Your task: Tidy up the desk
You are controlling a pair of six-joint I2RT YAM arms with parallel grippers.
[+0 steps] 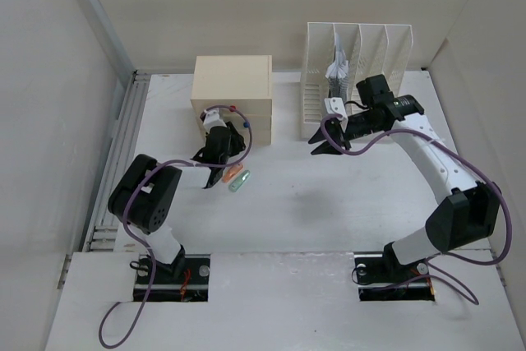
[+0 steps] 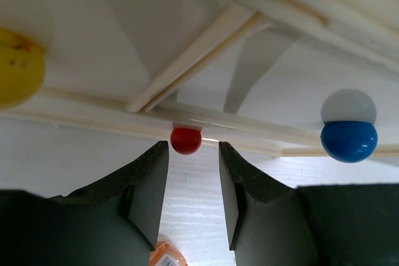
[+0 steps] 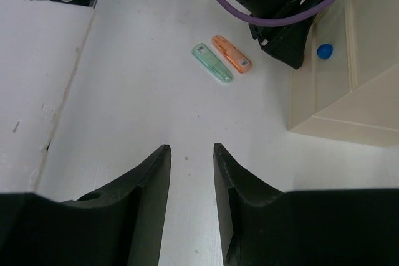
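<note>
Altogether, two pens [image 3: 211, 62] [image 3: 232, 53], perhaps highlighters, three knobs [image 2: 19, 66] [image 2: 186, 140] [image 2: 349, 140], one desk [image 1: 345, 203].

Left arm [image 1: 152, 195], right arm [image 1: 436, 162]: white links, black joint housings; purple cables [image 3: 280, 20] looping (red wiring, seemingly, at bases).

We get soft, even light from above; the white desk [image 1: 329, 203] looks bright without glare, carrying only faint, diffuse shadows. Just ahead of the left gripper [image 2: 193, 154], glossy knobs [image 2: 349, 141] show small glints and slightly soft focus
</note>
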